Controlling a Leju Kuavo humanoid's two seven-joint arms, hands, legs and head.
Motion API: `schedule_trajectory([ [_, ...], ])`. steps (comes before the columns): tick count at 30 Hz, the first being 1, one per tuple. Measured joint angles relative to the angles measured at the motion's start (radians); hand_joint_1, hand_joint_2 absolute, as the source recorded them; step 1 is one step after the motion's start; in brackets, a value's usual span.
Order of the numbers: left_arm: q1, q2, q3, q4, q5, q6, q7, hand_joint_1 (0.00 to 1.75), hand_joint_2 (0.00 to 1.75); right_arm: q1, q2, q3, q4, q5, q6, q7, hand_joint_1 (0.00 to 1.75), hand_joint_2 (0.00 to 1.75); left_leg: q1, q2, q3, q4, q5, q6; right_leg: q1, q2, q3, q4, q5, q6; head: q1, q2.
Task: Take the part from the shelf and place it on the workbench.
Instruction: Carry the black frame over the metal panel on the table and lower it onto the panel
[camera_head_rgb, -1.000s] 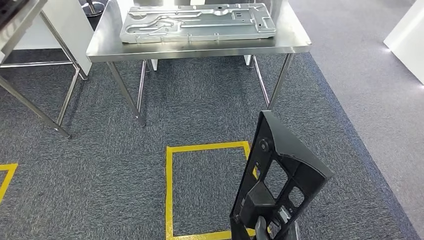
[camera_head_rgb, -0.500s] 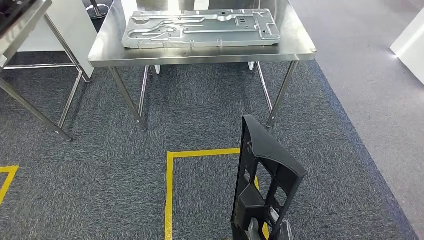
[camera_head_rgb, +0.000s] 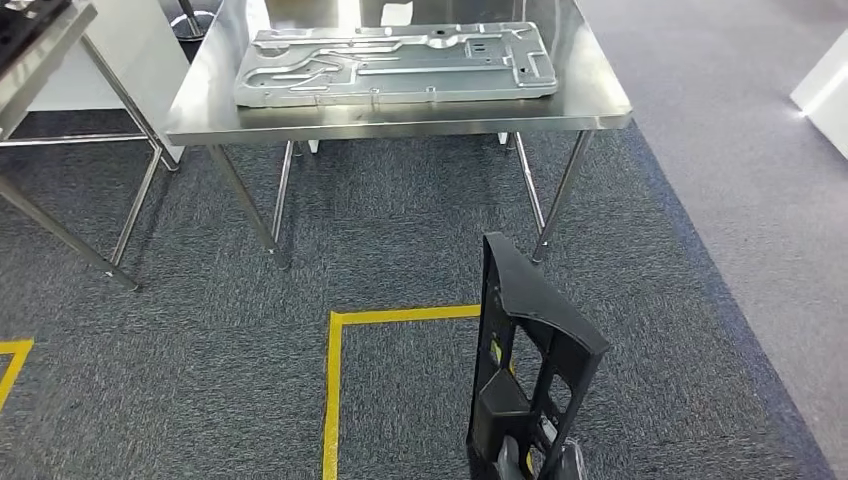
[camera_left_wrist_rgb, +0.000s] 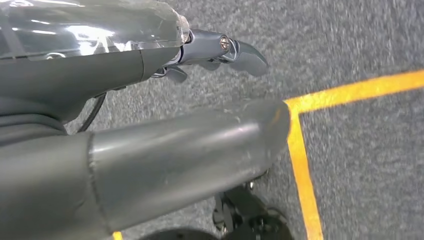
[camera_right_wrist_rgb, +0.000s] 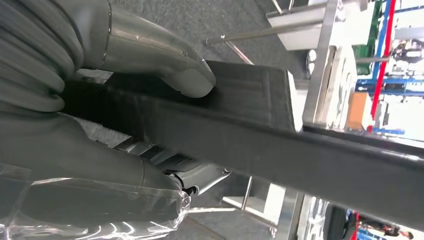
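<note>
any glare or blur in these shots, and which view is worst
Head view: sharp, with bright ceiling glare on the steel workbench. Left wrist view is worst: the left hand is close and soft, with highlights on its clear cover. Right wrist view: the black part is fairly sharp and the background is partly blown out white.

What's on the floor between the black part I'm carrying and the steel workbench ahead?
In the head view, bare grey carpet crossed by one yellow tape line; nothing stands between the black part and the workbench, whose legs come down ahead.
</note>
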Motion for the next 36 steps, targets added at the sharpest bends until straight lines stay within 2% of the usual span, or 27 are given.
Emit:
schedule_trajectory([
  [2,-0.002,0.0,0.0,0.0,-0.001,-0.001,0.0,0.0,0.0,-0.004,0.002,0.001,0.001,0.021,0.001,0.011,1.75,1.75,0.002,0.003,-0.011,0.039,-0.022,-0.006,-0.001,-0.003,0.014,-0.008,-0.007,-0.017,-0.006,0.0],
  [3,-0.003,0.001,0.0,0.0,-0.001,-0.001,0.0,0.0,0.0,-0.007,0.003,0.001,0.003,0.03,0.007,0.017,1.75,1.75,0.002,0.004,-0.036,0.091,-0.043,-0.006,0.0,-0.006,0.023,-0.011,-0.013,-0.025,-0.009,0.0],
  [5,-0.002,0.003,0.0,0.0,-0.003,-0.001,0.0,0.0,0.0,-0.014,0.006,0.0,0.008,0.034,0.025,0.023,1.75,1.75,-0.002,0.005,-0.121,0.235,-0.091,-0.003,0.009,-0.01,0.038,-0.012,-0.027,-0.036,-0.014,0.0],
  [6,-0.001,0.004,0.001,0.0,-0.004,-0.001,0.0,0.0,0.0,-0.015,0.008,0.0,0.011,0.032,0.034,0.021,1.75,1.75,-0.005,0.005,-0.16,0.288,-0.098,-0.001,0.013,-0.011,0.048,-0.012,-0.035,-0.039,-0.015,0.0],
  [7,0.002,0.004,0.001,0.0,-0.004,-0.001,0.0,0.0,0.0,-0.016,0.009,0.0,0.014,0.03,0.041,0.019,1.75,1.75,-0.008,0.005,-0.183,0.308,-0.083,0.003,0.018,-0.011,0.059,-0.012,-0.044,-0.042,-0.015,0.0],
  [8,0.004,0.005,0.002,0.0,-0.004,-0.001,0.0,0.0,0.0,-0.016,0.01,0.0,0.017,0.029,0.044,0.018,1.75,1.75,-0.012,0.005,-0.188,0.287,-0.048,0.01,0.022,-0.011,0.072,-0.012,-0.053,-0.043,-0.016,0.0],
  [10,0.005,0.007,0.002,0.0,-0.004,-0.002,0.0,0.0,0.0,-0.017,0.011,-0.001,0.022,0.029,0.046,0.017,1.75,1.75,-0.022,0.006,-0.158,0.174,0.042,0.031,0.03,-0.011,0.101,-0.013,-0.074,-0.043,-0.014,0.0],
  [11,0.005,0.008,0.003,0.0,-0.004,-0.002,0.0,0.0,0.0,-0.017,0.012,-0.001,0.023,0.028,0.047,0.017,1.75,1.75,-0.028,0.007,-0.138,0.12,0.069,0.041,0.032,-0.011,0.111,-0.013,-0.083,-0.041,-0.012,0.0],
  [12,0.005,0.01,0.003,0.0,-0.005,-0.002,0.0,0.0,0.0,-0.018,0.013,-0.001,0.024,0.028,0.047,0.017,1.75,1.75,-0.034,0.009,-0.123,0.084,0.079,0.049,0.032,-0.011,0.116,-0.015,-0.09,-0.037,-0.009,0.0],
  [14,0.005,0.012,0.004,0.0,-0.006,-0.002,0.0,0.0,0.0,-0.019,0.015,-0.003,0.026,0.038,0.047,0.021,1.75,1.75,-0.039,0.008,-0.109,0.052,0.07,0.057,0.03,-0.012,0.124,-0.015,-0.09,-0.027,-0.005,0.0],
  [16,0.006,0.013,0.005,0.0,-0.01,-0.002,0.0,0.0,0.0,-0.019,0.016,-0.004,0.027,0.07,0.042,0.036,1.75,1.75,-0.034,0.0,-0.085,0.026,0.068,0.064,0.027,-0.013,0.13,-0.001,-0.085,-0.017,-0.006,0.0],
  [17,0.006,0.013,0.006,0.0,-0.012,-0.002,0.0,0.0,0.0,-0.019,0.016,-0.005,0.028,0.09,0.039,0.046,1.75,1.75,-0.03,-0.004,-0.069,0.015,0.068,0.068,0.025,-0.01,0.122,0.022,-0.09,-0.011,-0.004,0.0],
  [19,0.004,0.013,0.006,0.0,-0.016,-0.002,0.0,0.0,0.0,-0.018,0.016,-0.004,0.029,0.116,0.035,0.064,1.75,1.75,-0.024,-0.015,-0.047,0.001,0.063,0.072,0.018,-0.002,0.066,0.117,-0.125,0.002,0.001,0.0],
  [21,0.004,0.013,0.007,0.0,-0.017,-0.002,0.0,0.0,0.0,-0.017,0.015,-0.004,0.033,0.121,0.032,0.073,1.75,1.75,-0.021,-0.029,-0.037,-0.001,0.053,0.07,0.007,0.0,-0.017,0.218,-0.168,0.016,0.002,0.0],
  [22,0.005,0.013,0.008,0.0,-0.017,-0.002,0.0,0.0,0.0,-0.018,0.015,-0.003,0.036,0.121,0.031,0.076,1.75,1.75,-0.018,-0.038,-0.029,0.0,0.046,0.066,0.002,0.0,-0.044,0.235,-0.167,0.022,0.001,0.0],
  [23,0.006,0.012,0.01,0.0,-0.017,-0.002,0.001,0.0,0.0,-0.019,0.015,-0.003,0.04,0.12,0.031,0.078,1.75,1.75,-0.015,-0.047,-0.018,0.0,0.038,0.062,-0.003,0.0,-0.057,0.219,-0.144,0.027,0.001,0.0],
  [24,0.006,0.012,0.012,0.0,-0.017,-0.002,0.001,0.0,0.0,-0.02,0.015,-0.003,0.043,0.119,0.03,0.079,1.75,1.75,-0.011,-0.057,-0.005,0.0,0.029,0.056,-0.008,0.004,-0.053,0.172,-0.099,0.032,0.001,0.0],
  [25,0.006,0.012,0.013,0.0,-0.017,-0.002,0.001,0.0,0.0,-0.021,0.015,-0.003,0.046,0.119,0.03,0.08,1.75,1.75,-0.007,-0.067,0.005,-0.001,0.019,0.05,-0.013,0.018,-0.041,0.109,-0.044,0.036,0.002,0.0],
  [26,0.004,0.011,0.015,0.0,-0.017,-0.002,0.001,0.0,0.0,-0.022,0.015,-0.003,0.048,0.119,0.03,0.081,1.75,1.75,-0.004,-0.076,0.015,0.0,0.011,0.044,-0.016,0.037,-0.031,0.056,-0.008,0.039,0.003,0.0],
  [27,0.001,0.011,0.016,0.0,-0.017,-0.002,0.001,0.0,0.0,-0.022,0.015,-0.003,0.051,0.119,0.03,0.081,1.75,1.75,-0.001,-0.085,0.017,0.001,0.005,0.036,-0.016,0.054,-0.026,0.021,0.012,0.036,0.004,0.0],
  [28,-0.001,0.011,0.017,0.0,-0.017,-0.002,0.002,0.0,0.0,-0.022,0.015,-0.003,0.053,0.119,0.03,0.081,1.75,1.75,0.0,-0.094,0.017,0.0,0.0,0.029,-0.015,0.066,-0.026,0.007,0.019,0.03,0.004,0.0],
  [30,-0.001,0.011,0.019,0.0,-0.017,-0.002,0.002,0.0,0.0,-0.022,0.015,-0.002,0.056,0.119,0.031,0.081,1.75,1.75,0.003,-0.106,0.018,0.004,-0.001,0.015,-0.01,0.059,-0.021,0.007,0.012,0.01,0.004,0.0],
  [31,0.0,0.011,0.02,0.0,-0.018,-0.002,0.002,0.0,0.0,-0.023,0.015,-0.002,0.056,0.117,0.032,0.082,1.75,1.75,0.003,-0.097,0.017,0.016,-0.001,0.011,-0.009,0.051,-0.013,0.003,0.013,0.001,0.003,0.0],
  [32,0.0,0.01,0.02,0.0,-0.018,-0.002,0.003,0.0,0.0,-0.025,0.015,-0.001,0.056,0.113,0.035,0.082,1.75,1.75,0.002,-0.076,0.008,0.044,-0.002,0.008,-0.009,0.042,-0.002,-0.002,0.008,-0.008,0.0,0.0],
  [34,-0.004,0.01,0.02,0.0,-0.019,-0.003,0.003,0.0,0.0,-0.026,0.016,0.001,0.057,0.103,0.041,0.084,1.75,1.75,0.0,-0.024,-0.051,0.148,-0.027,0.007,-0.005,0.025,0.018,-0.008,-0.003,-0.022,-0.007,0.0],
  [35,-0.007,0.011,0.021,0.0,-0.02,-0.003,0.003,0.0,0.0,-0.026,0.016,0.002,0.058,0.099,0.044,0.084,1.75,1.75,-0.001,-0.008,-0.094,0.213,-0.051,0.007,-0.001,0.017,0.026,-0.009,-0.011,-0.027,-0.01,0.0],
  [36,-0.007,0.012,0.021,0.0,-0.02,-0.003,0.002,0.0,0.0,-0.026,0.016,0.003,0.06,0.097,0.045,0.084,1.75,1.75,-0.002,-0.002,-0.133,0.264,-0.073,0.008,0.003,0.01,0.034,-0.009,-0.019,-0.031,-0.011,0.0],
])
